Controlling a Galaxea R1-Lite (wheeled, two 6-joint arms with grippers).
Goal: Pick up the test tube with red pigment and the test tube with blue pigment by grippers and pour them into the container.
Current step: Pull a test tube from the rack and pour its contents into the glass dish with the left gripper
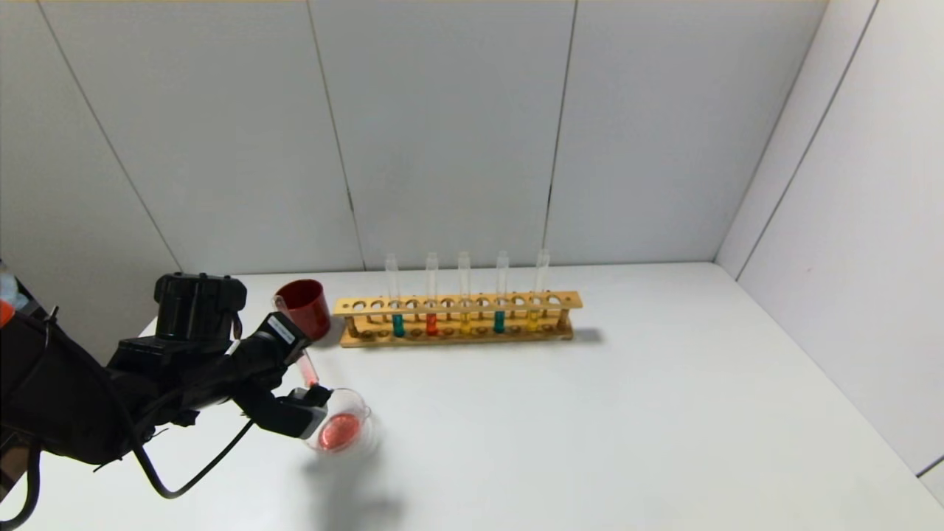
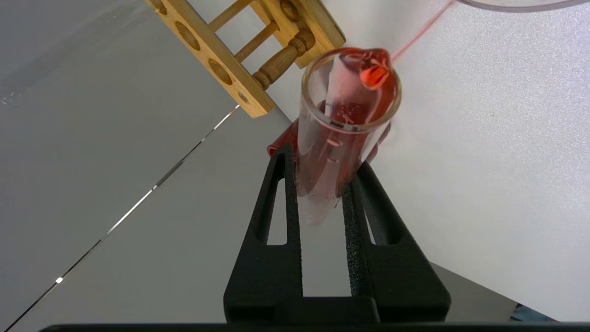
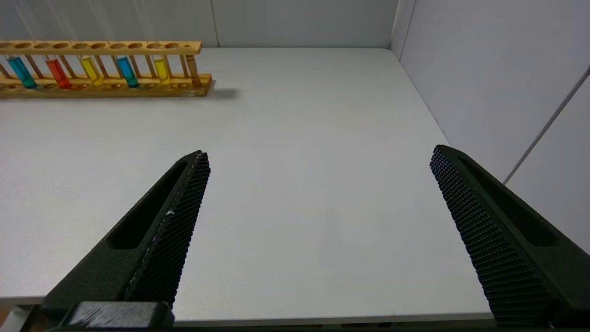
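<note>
My left gripper point(image 1: 299, 361) point(image 2: 322, 161) is shut on the test tube with red pigment point(image 1: 306, 369) point(image 2: 345, 120). The tube is tilted mouth-down over the container point(image 1: 366, 417), a low clear glass dish that holds a pool of red liquid. Red liquid sits at the tube's lip and a thin red stream runs toward the container's rim point(image 2: 507, 4). Two test tubes with blue pigment point(image 1: 398, 324) point(image 1: 499, 321) stand upright in the wooden rack point(image 1: 457, 302). My right gripper point(image 3: 320, 157) hangs open and empty over the table's near right part.
The rack point(image 3: 106, 46) also holds a red tube point(image 1: 431, 324) and two yellow tubes point(image 1: 464, 322). A dark red cup point(image 1: 304, 306) stands just left of the rack, behind my left arm. Grey walls close the table at the back and the right.
</note>
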